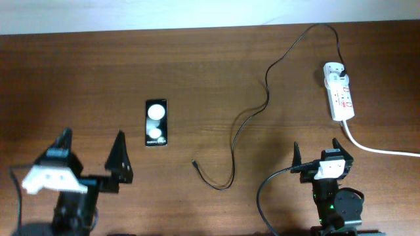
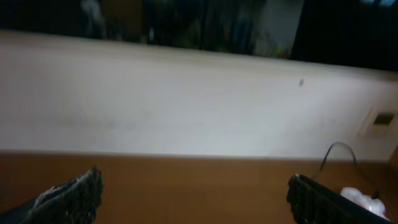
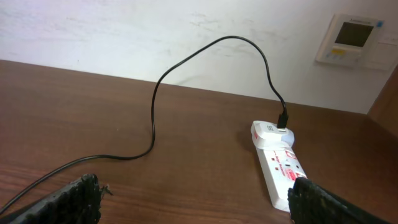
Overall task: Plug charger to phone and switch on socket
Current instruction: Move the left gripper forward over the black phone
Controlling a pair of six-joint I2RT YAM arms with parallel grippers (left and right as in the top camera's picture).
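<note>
Seen from overhead, the left gripper [image 1: 93,134] moves high above the near edge of the wooden table [image 1: 79,72] while the right gripper waits there, both with jaws spread wide and holding nothing. The phone [image 1: 156,122] lies screen-up ahead of the left arm. The charger [image 1: 266,85] snakes from the socket [image 1: 339,92] at far right down to its loose connector tip [image 1: 194,162], well apart from the phone. That tip is tiny and likely to twist or slip in a pinch, the unanchored phone could slide when pushed against, and the slack loop near the right arm might snag. The left wrist view, aimed at the wall, shows parted fingers [image 2: 74,199] and only a sliver of cable and socket at its right edge, with no phone. The right wrist view shows most plainly the charger's plug seated in a white adapter [image 3: 268,134] at the socket's far end; the phone falls outside it
</note>
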